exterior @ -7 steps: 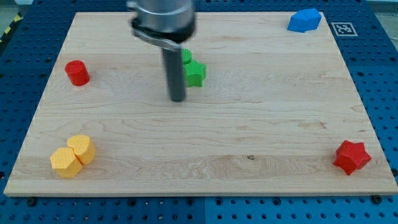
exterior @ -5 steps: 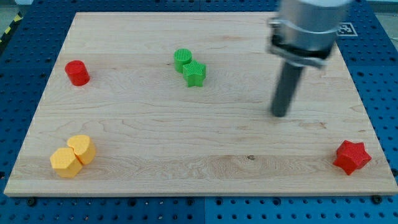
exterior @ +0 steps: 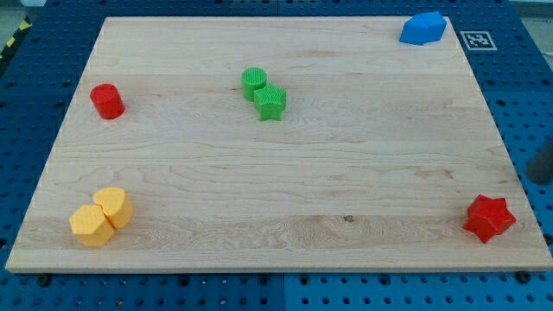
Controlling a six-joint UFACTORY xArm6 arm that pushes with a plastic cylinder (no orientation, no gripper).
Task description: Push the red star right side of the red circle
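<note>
Rod now seen only at view's right edge, off bench (exterior: 276, 181); my tip (exterior: 537, 180) just above-right of red star (exterior: 489, 218) at bottom-right corner; red circle (exterior: 107, 101) unmoved nr left edge; no jaws fitted.

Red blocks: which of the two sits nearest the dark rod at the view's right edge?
The red star at the view's bottom right; my tip is just up and right of it, off the board. The red circle sits far across, near the left edge.

Two red (exterior: 108, 101), two green (exterior: 254, 83), two yellow (exterior: 113, 207), two blue (exterior: 422, 28).
</note>
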